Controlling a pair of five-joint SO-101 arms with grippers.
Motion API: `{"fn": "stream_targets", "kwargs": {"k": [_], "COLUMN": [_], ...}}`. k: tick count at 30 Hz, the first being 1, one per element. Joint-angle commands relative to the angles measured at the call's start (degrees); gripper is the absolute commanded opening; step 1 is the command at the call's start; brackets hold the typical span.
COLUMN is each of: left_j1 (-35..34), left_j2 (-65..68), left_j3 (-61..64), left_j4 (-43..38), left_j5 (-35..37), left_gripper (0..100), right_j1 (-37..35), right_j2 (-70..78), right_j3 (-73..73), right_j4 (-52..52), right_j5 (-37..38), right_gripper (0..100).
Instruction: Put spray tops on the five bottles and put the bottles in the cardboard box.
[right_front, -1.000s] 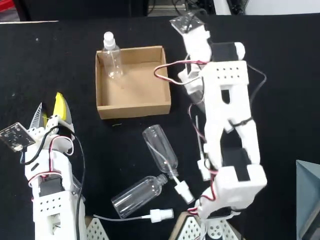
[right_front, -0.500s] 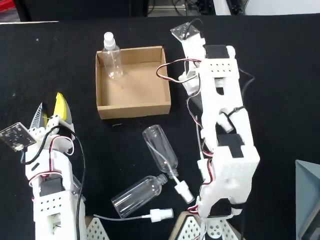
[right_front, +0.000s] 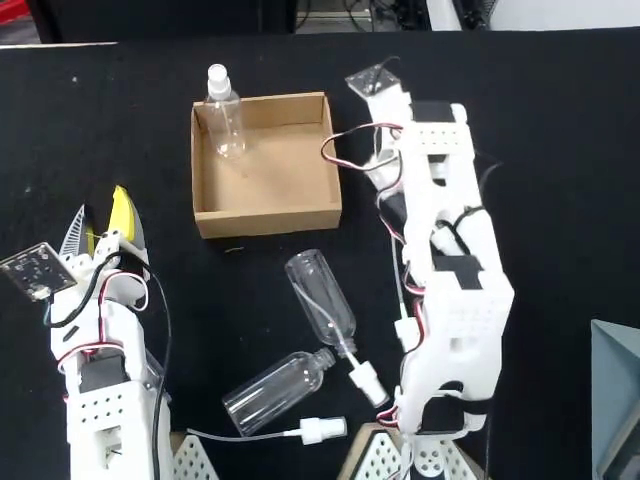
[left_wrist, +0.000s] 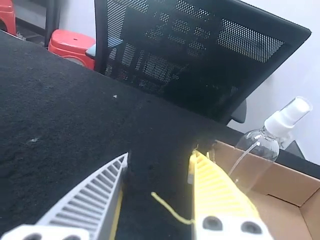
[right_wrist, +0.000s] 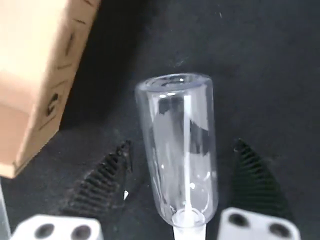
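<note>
The cardboard box (right_front: 265, 165) sits at the back of the table, with one capped clear bottle (right_front: 222, 108) standing in its far left corner. My right arm (right_front: 440, 260) stretches along the box's right side. Its gripper (right_wrist: 182, 145) is open astride a clear bottle (right_wrist: 177, 150) with a white spray top; both black fingers stand clear of the glass. My left gripper (right_front: 100, 205) rests open and empty at the front left, facing the box (left_wrist: 280, 190) and the capped bottle (left_wrist: 260, 145).
In front of the box lie a clear bottle (right_front: 320, 297) with a spray top (right_front: 366, 381) at its neck and an uncapped bottle (right_front: 275, 390). A loose spray top (right_front: 315, 431) with its long tube lies at the front edge. A grey object (right_front: 615, 395) stands at the right edge.
The right arm has straightened and come down beside the box, its wrist drawing back a little toward the front. The left arm and the loose bottles have not moved.
</note>
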Motion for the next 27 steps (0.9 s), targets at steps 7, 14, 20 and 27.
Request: {"fn": "stream_targets", "kwargs": {"k": [7, 14, 20, 27], "left_j1": [-0.22, -0.22, -0.13, -0.13], "left_j2": [-0.7, -0.7, -0.7, -0.7], "left_j3": [1.45, 1.45, 1.45, 1.45], "left_j4": [0.26, 0.26, 0.26, 0.26], "left_j5": [-0.44, -0.44, -0.44, -0.44], "left_gripper": [19, 19, 19, 19], "right_j1": [1.41, 1.32, 0.97, 0.26], "right_j2": [2.33, 2.42, 2.51, 2.24], "right_j3": [-3.65, -3.65, -3.12, -3.65], "right_j4": [0.09, 2.55, 2.81, 6.24], "right_j5": [0.44, 0.35, 0.26, -5.8], "right_gripper": [25.4, 13.9, 5.1, 2.0]}}
